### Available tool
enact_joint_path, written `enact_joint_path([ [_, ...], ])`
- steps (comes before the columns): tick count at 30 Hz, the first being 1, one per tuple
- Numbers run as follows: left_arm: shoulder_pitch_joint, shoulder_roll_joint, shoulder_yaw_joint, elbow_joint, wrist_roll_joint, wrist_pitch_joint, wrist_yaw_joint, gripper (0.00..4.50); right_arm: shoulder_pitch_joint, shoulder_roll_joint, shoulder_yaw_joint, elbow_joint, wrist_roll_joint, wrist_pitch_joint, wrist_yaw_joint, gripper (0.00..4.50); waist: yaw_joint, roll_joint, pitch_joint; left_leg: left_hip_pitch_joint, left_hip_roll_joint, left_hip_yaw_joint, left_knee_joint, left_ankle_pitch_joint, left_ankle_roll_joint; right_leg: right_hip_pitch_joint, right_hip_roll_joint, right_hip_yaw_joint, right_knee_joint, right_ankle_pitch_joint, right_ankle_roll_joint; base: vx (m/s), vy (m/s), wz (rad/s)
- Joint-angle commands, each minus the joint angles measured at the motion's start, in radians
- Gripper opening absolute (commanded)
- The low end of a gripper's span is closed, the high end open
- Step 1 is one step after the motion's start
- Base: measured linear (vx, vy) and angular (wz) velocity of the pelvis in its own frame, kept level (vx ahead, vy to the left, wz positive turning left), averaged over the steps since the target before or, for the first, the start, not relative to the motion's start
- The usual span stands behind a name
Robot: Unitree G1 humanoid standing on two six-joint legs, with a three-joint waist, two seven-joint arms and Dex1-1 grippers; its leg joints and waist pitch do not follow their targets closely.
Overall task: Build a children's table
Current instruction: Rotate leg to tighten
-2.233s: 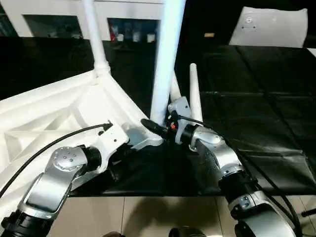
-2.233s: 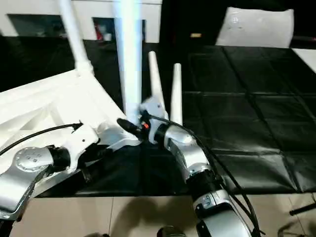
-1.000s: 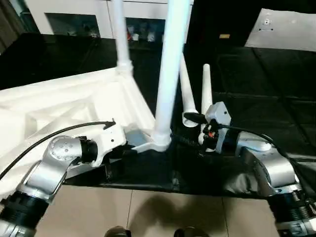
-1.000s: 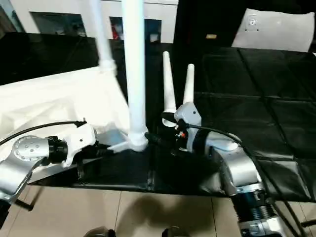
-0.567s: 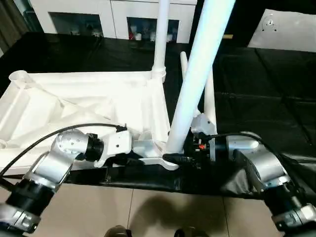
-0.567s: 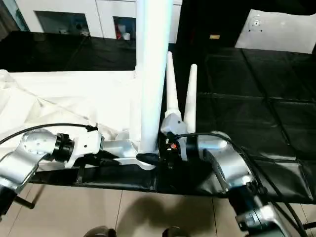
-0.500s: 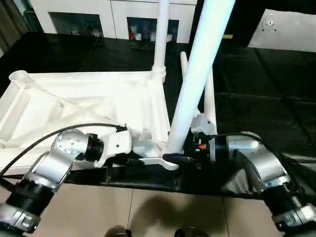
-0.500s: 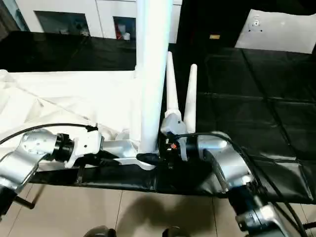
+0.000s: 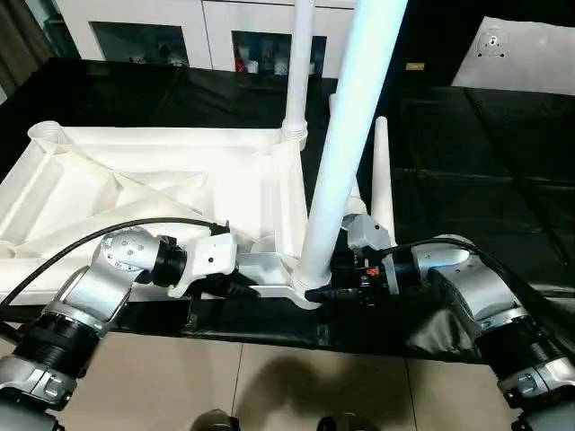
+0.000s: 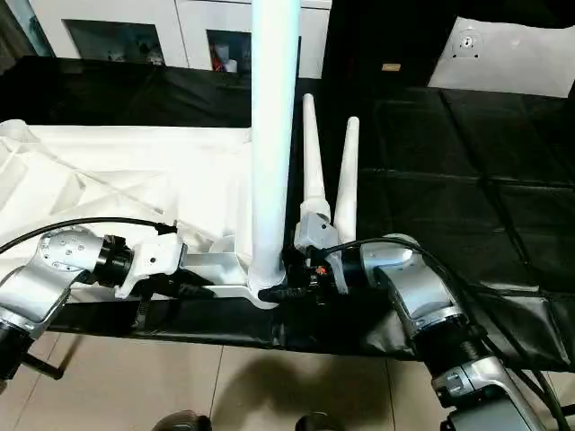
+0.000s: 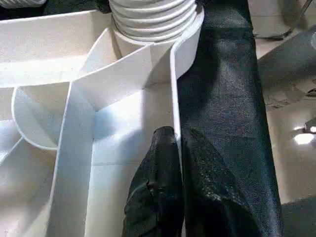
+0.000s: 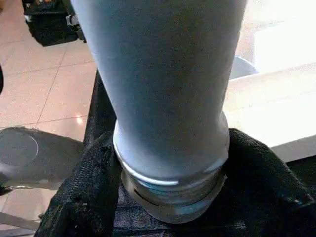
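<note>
White and upside down, the ribbed plastic table top has clearly turned, the left end effector still pinching its rim, the right end effector still hugging the long round leg in its corner socket.

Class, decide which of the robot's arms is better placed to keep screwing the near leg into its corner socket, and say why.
The right. Its end effector already wraps the near leg at its threaded base, while the left end effector pinches the tabletop's edge wall, steadying it.

Tabletop lies underside up on black mat, left gripper at its near rim, right gripper around base of upright leg in near-right corner, two loose legs just right.
</note>
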Motion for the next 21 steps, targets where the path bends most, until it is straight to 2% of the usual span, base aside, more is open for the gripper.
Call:
enact_joint_path([
  [1,-0.014,0.008,0.001,-0.010,-0.001,-0.031,-0.019,0.00,-0.010,0.011,0.006,0.010,0.000,-0.005,0.015,2.77,-0.002,0.007,-0.056,0.002,0.036,-0.005,-0.064,-0.064,0.073,0.059,-0.078,0.043,-0.055,0.102,-0.282,0.000,0.000,0.00],
  [6,-0.012,0.009,0.002,-0.007,-0.002,-0.035,-0.023,0.00,-0.013,0.018,0.006,0.017,-0.005,-0.018,0.016,2.77,-0.003,0.007,-0.055,0.002,0.037,-0.004,-0.065,-0.068,0.071,0.058,-0.078,0.043,-0.057,0.095,-0.282,0.000,0.000,0.00],
  [8,-0.010,0.009,0.002,-0.009,-0.001,-0.034,-0.022,0.00,-0.011,0.018,0.001,0.010,0.011,0.003,0.027,3.47,-0.003,0.008,-0.054,0.003,0.037,-0.004,-0.066,-0.069,0.071,0.058,-0.077,0.042,-0.057,0.093,-0.281,0.000,0.000,0.00],
  [10,-0.007,0.009,0.004,-0.012,-0.001,-0.034,-0.020,0.00,-0.006,0.018,-0.003,0.003,0.014,0.002,0.028,3.50,-0.002,0.007,-0.056,0.004,0.038,-0.004,-0.066,-0.067,0.073,0.058,-0.077,0.042,-0.056,0.097,-0.283,0.000,0.000,0.00],
  [14,-0.002,0.008,0.005,-0.011,-0.001,-0.036,-0.019,0.00,0.003,0.025,-0.017,-0.006,0.011,-0.027,0.001,3.93,-0.002,0.007,-0.056,0.004,0.039,-0.004,-0.066,-0.063,0.072,0.057,-0.078,0.042,-0.056,0.101,-0.284,0.000,0.000,0.00],
  [21,-0.005,0.009,0.004,-0.003,0.002,-0.040,-0.025,0.00,0.000,0.034,-0.025,-0.010,0.029,-0.019,0.013,3.93,-0.001,0.010,-0.057,0.004,0.039,-0.004,-0.067,-0.072,0.067,0.057,-0.079,0.043,-0.057,0.094,-0.281,0.000,0.000,0.00],
])
